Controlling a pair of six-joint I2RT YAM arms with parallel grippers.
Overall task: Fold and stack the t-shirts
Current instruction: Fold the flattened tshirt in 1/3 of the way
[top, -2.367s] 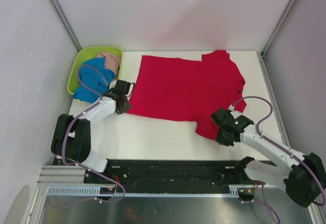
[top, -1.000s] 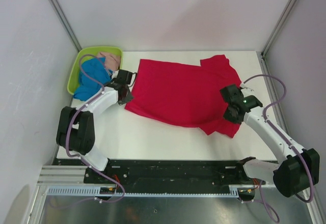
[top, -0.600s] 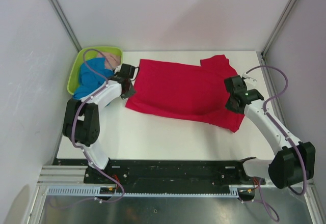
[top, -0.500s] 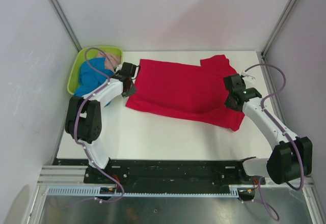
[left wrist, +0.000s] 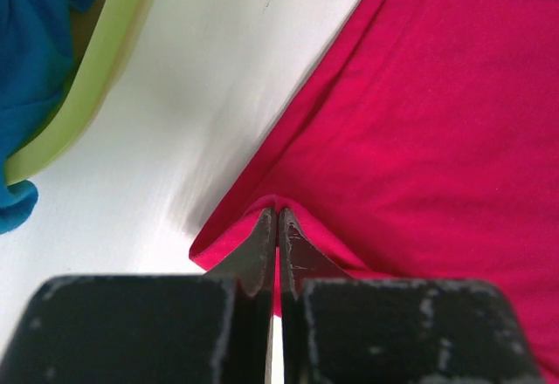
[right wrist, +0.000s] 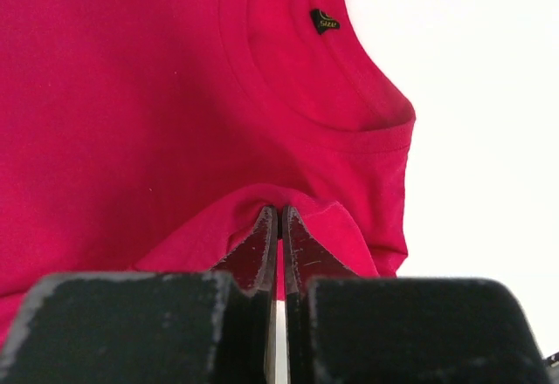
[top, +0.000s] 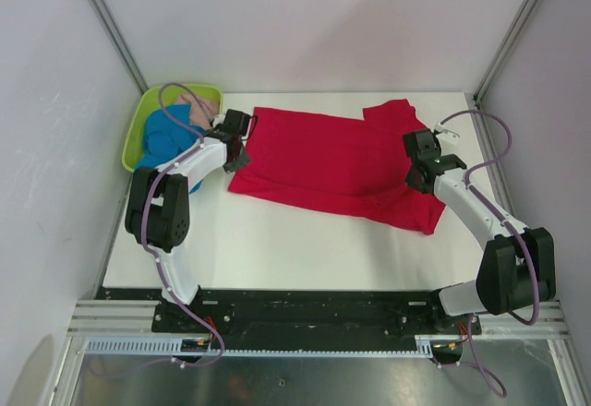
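Pinched shut on red t-shirt: left end effector at hem, right end effector beside collar, likely for a lengthwise fold.

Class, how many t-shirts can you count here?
3. Red t-shirt spread on the table; blue t-shirt and pink t-shirt in the green basket, which may hide more.

Bright, diffuse light is washing out the table. A soft shadow is edging the red t-shirt; wrist-view foregrounds are blurring.
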